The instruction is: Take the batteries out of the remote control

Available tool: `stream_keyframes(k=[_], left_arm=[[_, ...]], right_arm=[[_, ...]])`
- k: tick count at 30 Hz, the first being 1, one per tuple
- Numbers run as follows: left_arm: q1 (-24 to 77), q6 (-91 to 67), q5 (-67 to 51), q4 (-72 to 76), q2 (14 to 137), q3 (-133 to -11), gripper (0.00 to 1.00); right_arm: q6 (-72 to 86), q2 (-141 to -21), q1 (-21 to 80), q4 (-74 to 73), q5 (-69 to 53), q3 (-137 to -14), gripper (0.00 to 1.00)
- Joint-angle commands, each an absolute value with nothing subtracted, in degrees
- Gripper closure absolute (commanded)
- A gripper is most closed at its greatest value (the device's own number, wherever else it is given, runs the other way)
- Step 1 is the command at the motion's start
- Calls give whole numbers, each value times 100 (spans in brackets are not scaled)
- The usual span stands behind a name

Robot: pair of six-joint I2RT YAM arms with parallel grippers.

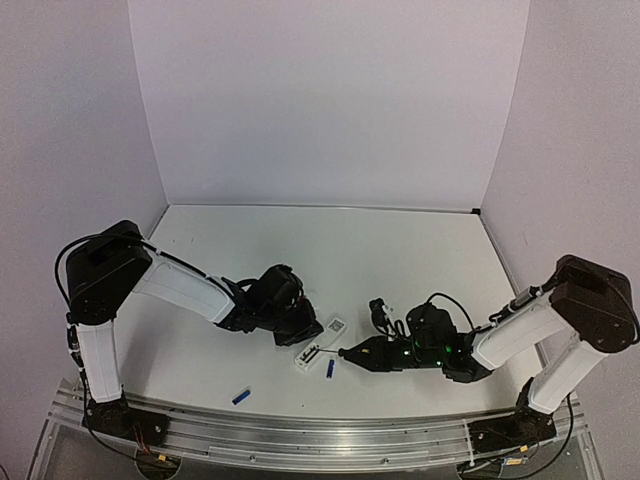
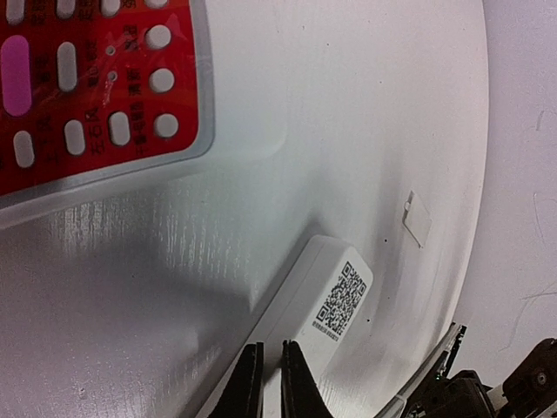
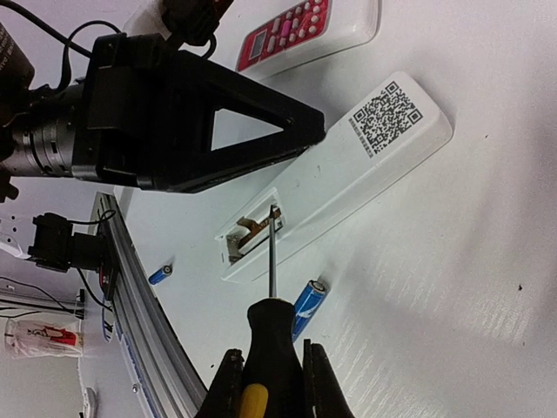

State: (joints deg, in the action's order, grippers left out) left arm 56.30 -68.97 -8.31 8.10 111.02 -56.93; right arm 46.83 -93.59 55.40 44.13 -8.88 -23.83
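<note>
Right wrist view is showing the remote control (image 3: 348,174) lying back-up straight ahead of the right gripper (image 3: 271,370), which is clamping a screwdriver (image 3: 271,261) tipped into its open slot, one battery (image 3: 309,305) lying just beside, another battery (image 3: 159,274) lying nearer the left arm, whose left gripper (image 2: 271,387) is holding its fingers nearly together over the remote.

Remote ctrl (image 1: 320,345) on table (image 1: 330,260); battery (image 1: 330,368) beside it, 2nd battery (image 1: 241,396) well left.

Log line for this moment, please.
remote control: back up, compartment open, empty | batteries: both on table | right gripper: shut on screwdriver | left gripper: shut, over remote control
</note>
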Motion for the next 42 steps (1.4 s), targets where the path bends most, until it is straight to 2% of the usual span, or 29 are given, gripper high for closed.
stream_keyframes(k=[1,5,12,16,19,24,30,32,37,42], left_arm=[[5935,-6848,-1244,-825,11569,-5375,100],[5907,-6727,-1149,-915,11558,-5560,99],[5857,-6450,-843,-1119,11467,-5971,93],[5845,-6263,-747,-1137,11417,-6194,86],[5845,-6094,-665,-1194,11407,-6379,74],[5844,-5764,-502,-1357,11311,-6700,56],[5836,-5291,-141,-1588,11012,-7003,11],[5833,-5017,-132,-1594,10949,-7081,1],[5836,-4054,-268,-1752,11086,-7421,0],[5836,-3519,-344,-2100,11490,-7825,0]], right_arm=[[4676,-9391,5560,3936,-43,-2406,100],[4456,-8711,5557,3238,-179,-2689,100],[3929,-6992,5556,597,237,-3464,100],[3936,-6205,5560,-967,830,-3776,100],[3914,-5800,5556,-2022,1698,-3904,100],[3968,-5384,5539,-2518,2422,-3732,100],[4292,-5186,5208,-2636,2694,-3367,100],[4513,-5256,4930,-2635,2673,-3159,100],[4855,-5288,4638,-2479,3011,-2705,96],[5096,-5235,4579,-2236,2789,-2328,89]])
